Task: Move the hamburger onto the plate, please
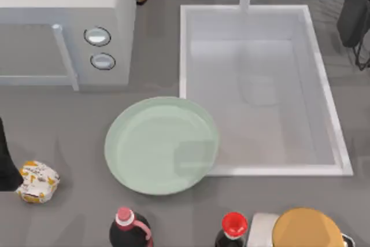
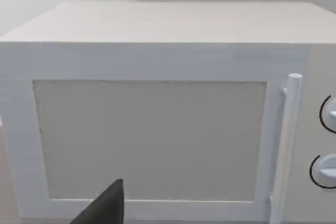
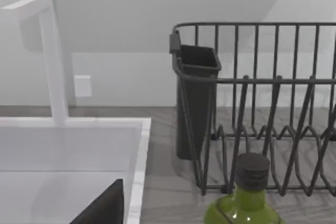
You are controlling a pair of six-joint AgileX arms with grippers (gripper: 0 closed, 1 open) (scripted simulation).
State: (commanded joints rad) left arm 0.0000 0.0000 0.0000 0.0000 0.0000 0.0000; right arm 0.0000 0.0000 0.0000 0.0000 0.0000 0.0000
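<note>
A tan dome (image 1: 306,228) sat at the near table edge beside two dark bottles. The microwave (image 1: 63,24) and sink (image 1: 260,85) stood behind the pale green plate (image 1: 133,143). The hamburger (image 1: 38,182), a crinkled white wrap with orange print, lay left, well apart from the plate. Whether either arm's jaws were open, I cannot tell.

- The plate (image 1: 161,144) lies mid-desk, its right edge overlapping the near-left corner of the sink (image 1: 324,93).
- The hamburger (image 1: 37,181) sits at the desk's left edge, well apart from the plate.
- The microwave (image 1: 63,21) stands behind both, at the far left.
- Two bottles (image 1: 130,228) (image 1: 233,230) stand before the plate, at the near edge.
- The dish rack (image 3: 262,108) stands just beside the sink.
</note>
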